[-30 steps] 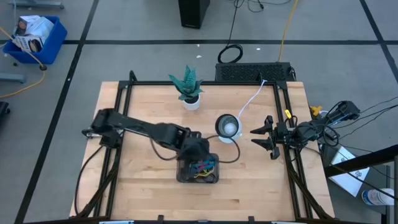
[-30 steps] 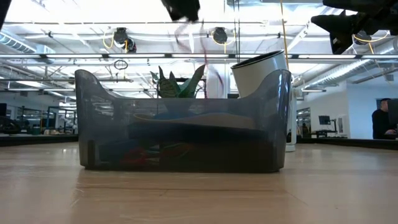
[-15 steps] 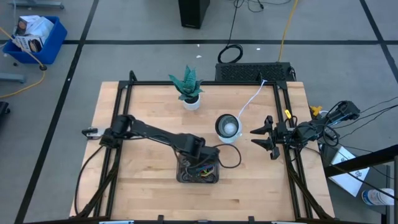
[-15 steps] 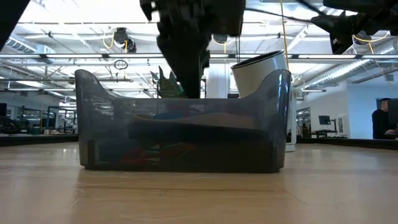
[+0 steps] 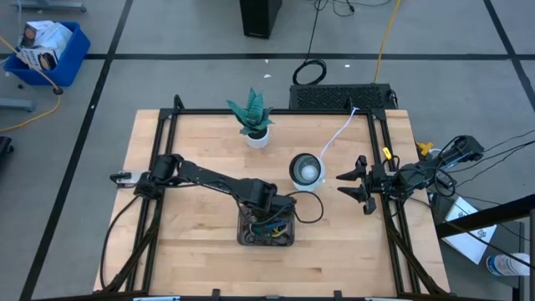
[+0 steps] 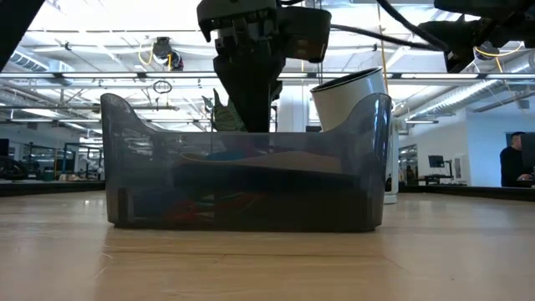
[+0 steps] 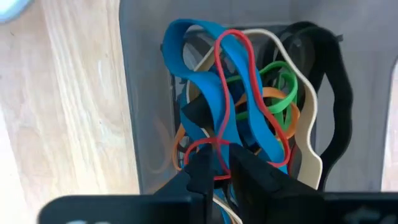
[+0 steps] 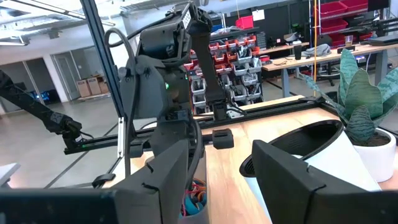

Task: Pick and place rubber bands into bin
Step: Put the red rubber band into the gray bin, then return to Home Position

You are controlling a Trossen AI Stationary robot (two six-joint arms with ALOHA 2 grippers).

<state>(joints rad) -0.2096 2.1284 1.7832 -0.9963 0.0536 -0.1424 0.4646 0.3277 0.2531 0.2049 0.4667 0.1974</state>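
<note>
The left hand reaches down into the bin, which sits on the wooden worktop near its front edge, a little ahead of a white lamp. In the left wrist view its two dark fingers stand a narrow gap apart with a thin red band running between them; whether they pinch it cannot be told. The rubber bands lie in a tangled heap inside the bin: blue, red, green, orange, tan and black loops laid over one another. From the low view the left arm comes down behind the bin's grey wall. The right hand hangs over the right side of the worktop, beside the lamp, its fingers partly open and holding nothing. A potted plant stands toward the back.
</note>
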